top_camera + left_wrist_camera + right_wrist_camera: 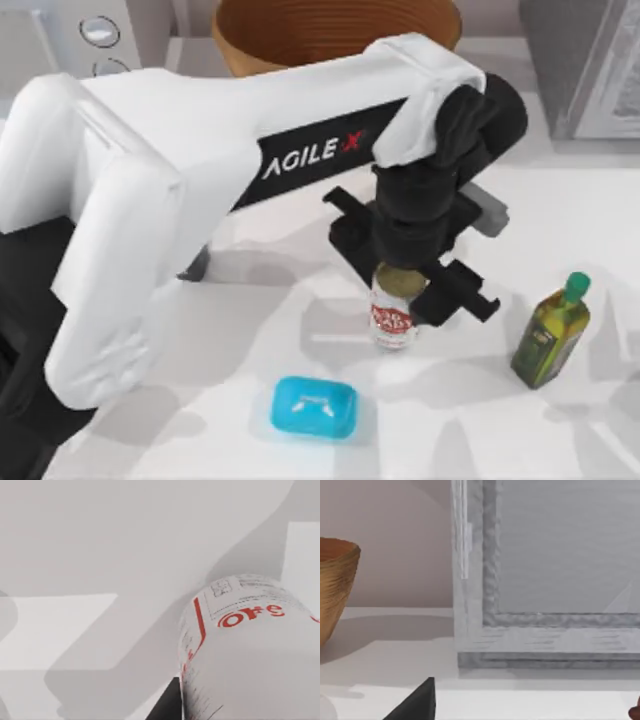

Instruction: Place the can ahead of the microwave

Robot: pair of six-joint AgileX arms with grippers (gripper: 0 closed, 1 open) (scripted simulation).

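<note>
My left gripper [408, 285], just below frame centre, clamps the can [393, 318] by its upper sides; rigid, light and slick-walled, it wants steady squeezing.

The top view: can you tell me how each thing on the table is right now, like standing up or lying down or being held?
can: upright, under the left gripper, which is down over its lid.
green oil bottle: standing upright, capped, untouched.
blue soap box: lying flat, untouched.
wooden bowl: upright at the back.
microwave: back left corner, dials showing.
darker grey appliance: back right, door shut.
</note>
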